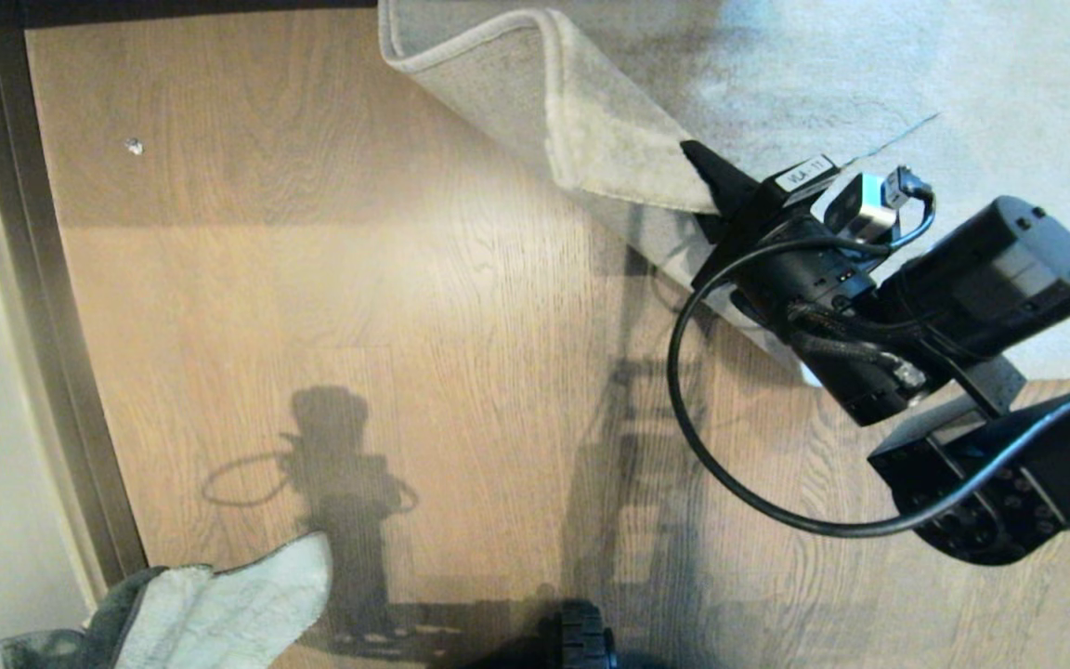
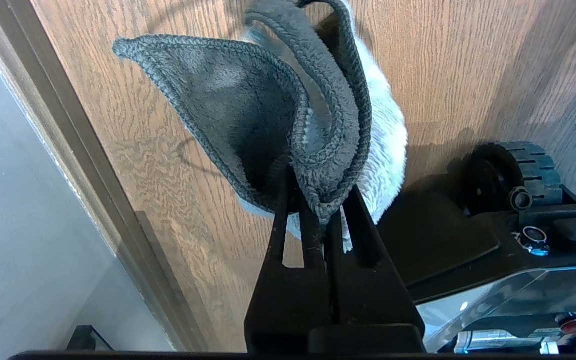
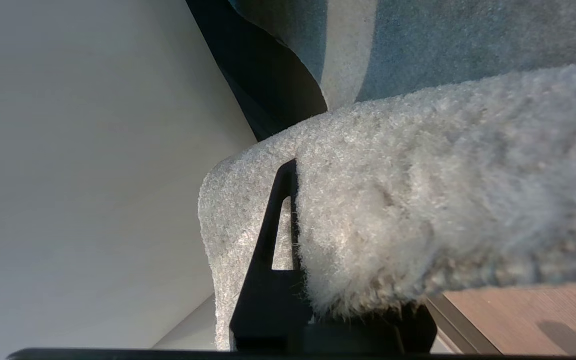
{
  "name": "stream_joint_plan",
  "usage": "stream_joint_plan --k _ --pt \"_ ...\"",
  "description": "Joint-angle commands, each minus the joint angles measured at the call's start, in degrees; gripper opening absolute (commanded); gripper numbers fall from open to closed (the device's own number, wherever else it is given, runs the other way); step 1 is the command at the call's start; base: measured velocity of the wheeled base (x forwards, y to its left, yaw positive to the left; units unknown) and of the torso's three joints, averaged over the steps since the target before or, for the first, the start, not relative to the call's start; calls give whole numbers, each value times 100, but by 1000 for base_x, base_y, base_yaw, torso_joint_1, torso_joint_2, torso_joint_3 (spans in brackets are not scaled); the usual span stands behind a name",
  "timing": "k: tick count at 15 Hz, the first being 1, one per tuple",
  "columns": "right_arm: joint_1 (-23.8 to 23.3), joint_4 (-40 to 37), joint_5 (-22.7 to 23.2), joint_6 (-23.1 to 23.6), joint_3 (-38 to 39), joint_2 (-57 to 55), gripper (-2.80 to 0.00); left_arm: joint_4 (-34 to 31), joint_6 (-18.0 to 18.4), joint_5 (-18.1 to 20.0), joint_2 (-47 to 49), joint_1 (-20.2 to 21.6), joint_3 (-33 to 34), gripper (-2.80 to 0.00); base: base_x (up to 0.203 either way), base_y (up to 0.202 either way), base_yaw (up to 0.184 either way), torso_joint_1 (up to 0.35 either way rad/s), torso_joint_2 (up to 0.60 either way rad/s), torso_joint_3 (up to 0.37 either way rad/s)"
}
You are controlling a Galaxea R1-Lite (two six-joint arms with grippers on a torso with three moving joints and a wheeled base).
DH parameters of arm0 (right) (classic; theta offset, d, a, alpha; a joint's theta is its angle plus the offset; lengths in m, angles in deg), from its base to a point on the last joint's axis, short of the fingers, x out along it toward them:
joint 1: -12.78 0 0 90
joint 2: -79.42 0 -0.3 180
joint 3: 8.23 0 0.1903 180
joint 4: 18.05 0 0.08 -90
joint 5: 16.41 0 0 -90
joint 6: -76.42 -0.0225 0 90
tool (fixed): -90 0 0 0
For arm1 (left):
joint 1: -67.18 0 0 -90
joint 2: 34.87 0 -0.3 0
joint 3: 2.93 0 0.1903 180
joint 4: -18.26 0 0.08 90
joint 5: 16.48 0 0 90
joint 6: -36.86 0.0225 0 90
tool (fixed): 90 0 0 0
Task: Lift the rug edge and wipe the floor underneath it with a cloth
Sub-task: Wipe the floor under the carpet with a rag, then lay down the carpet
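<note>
The right gripper (image 1: 704,186) pinches the rug edge (image 1: 628,153) and holds it lifted and folded back over the rug (image 1: 869,74), so the beige backing faces up. In the right wrist view one finger (image 3: 273,240) presses into the pile. Beside the fold the floor (image 1: 358,307) lies bare. The left gripper (image 2: 325,215) is pressed together on the cloth (image 2: 268,115), which hangs crumpled from it above the floor, well apart from the rug, near the baseboard (image 1: 43,325) and a wheel (image 2: 513,172).

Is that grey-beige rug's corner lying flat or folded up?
Folded up: the right gripper pinches the rug edge, beige backing showing.
</note>
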Motion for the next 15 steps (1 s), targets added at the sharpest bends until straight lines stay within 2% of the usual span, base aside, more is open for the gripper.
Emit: stream_joint_plan --k 1,4,7,15 --pt "2 274 -2 -49 -9 2 -280 0 -2 -1 20 4 0 -280 0 0 0 0 0 0" --pt "2 274 52 -43 -17 2 -280 0 -2 -16 -740 305 0 -280 0 0 0 0 0 0" --pt "-5 274 116 -52 -44 -7 -280 0 -32 -42 -1525 430 0 -280 0 0 0 0 0 0" --pt "11 274 183 -36 -27 -42 -280 0 -38 -45 -1581 440 0 -280 0 0 0 0 0 0"
